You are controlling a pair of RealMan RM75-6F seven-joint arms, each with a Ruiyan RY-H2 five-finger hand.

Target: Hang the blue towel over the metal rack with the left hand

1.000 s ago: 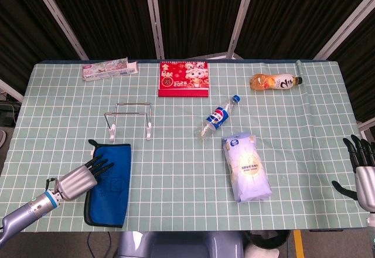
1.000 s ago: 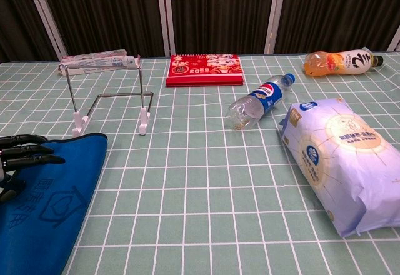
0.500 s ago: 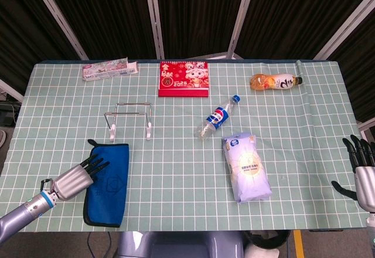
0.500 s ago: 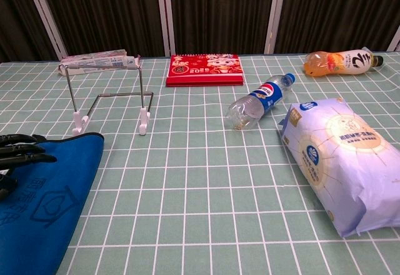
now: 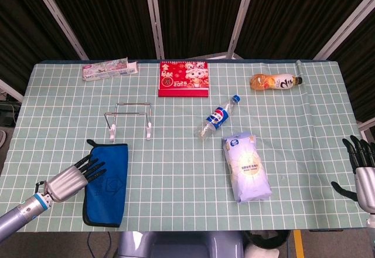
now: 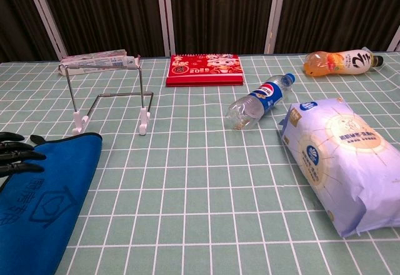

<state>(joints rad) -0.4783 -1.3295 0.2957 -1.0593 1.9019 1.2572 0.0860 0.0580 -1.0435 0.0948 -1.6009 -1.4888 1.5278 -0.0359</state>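
The blue towel (image 5: 108,182) lies flat near the table's front left edge; the chest view shows the towel (image 6: 47,203) at its lower left. My left hand (image 5: 70,179) is at the towel's left edge with its fingers stretched out and apart, the fingertips (image 6: 22,156) lying over that edge, nothing gripped. The metal rack (image 5: 129,119) stands upright behind the towel, empty, and appears as the rack (image 6: 106,90) in the chest view. My right hand (image 5: 363,170) hangs off the table's right side, fingers spread, holding nothing.
A water bottle (image 5: 217,117) and a pale purple pack (image 5: 246,167) lie at the middle right. A red calendar (image 5: 183,78), a toothpaste box (image 5: 109,68) and an orange drink bottle (image 5: 275,81) lie along the back.
My left hand has drawn back to the left and toward the front edge. The towel has shifted slightly left with it. The right hand has stayed put.
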